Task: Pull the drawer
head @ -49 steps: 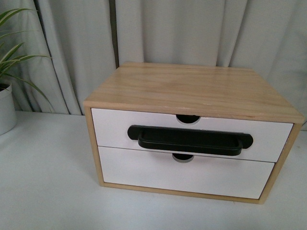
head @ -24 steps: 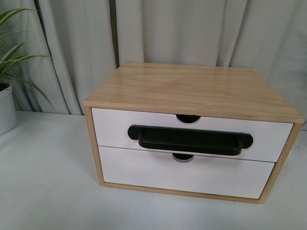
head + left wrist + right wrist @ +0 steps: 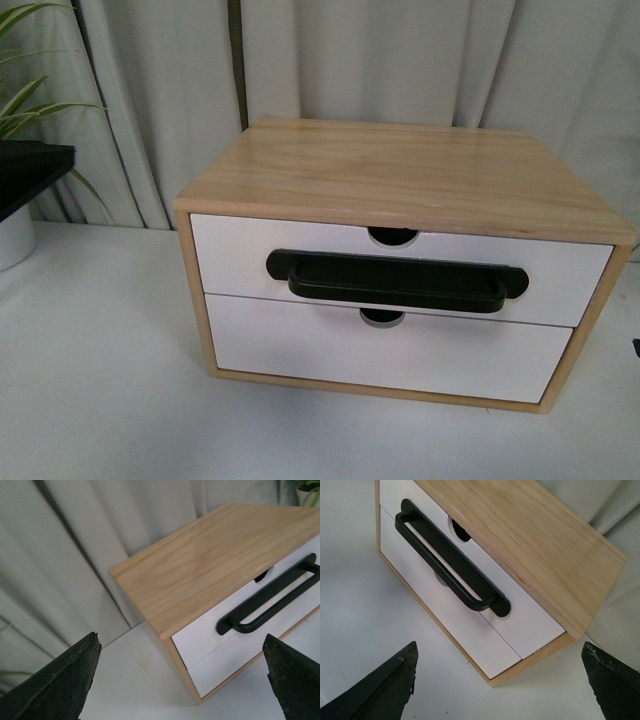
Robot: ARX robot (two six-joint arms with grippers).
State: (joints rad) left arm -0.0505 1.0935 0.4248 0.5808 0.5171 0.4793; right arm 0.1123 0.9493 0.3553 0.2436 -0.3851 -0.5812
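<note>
The drawer (image 3: 240,255) is the upper one of a light wood cabinet (image 3: 400,175). It is white-fronted, with a long black bar handle (image 3: 395,280) and a semicircular notch in its top edge, and it sits shut, flush with the frame. My left gripper (image 3: 180,637) is open, clear of the cabinet's left corner, with the drawer (image 3: 200,637) and handle (image 3: 270,597) ahead of it. My right gripper (image 3: 499,645) is open off the right corner, apart from the drawer (image 3: 530,620) and handle (image 3: 450,560). Neither holds anything.
Below it sits a plain white drawer front (image 3: 380,350) without a handle. A white plant pot (image 3: 12,235) stands at the far left, partly behind a black part of my left arm (image 3: 30,170). Grey curtains (image 3: 400,60) hang behind. The cabinet stands on a white table (image 3: 100,380).
A black part of my left arm has come into the front view at the left edge, over the plant. A dark sliver now shows at the right edge. The drawer stays shut.
</note>
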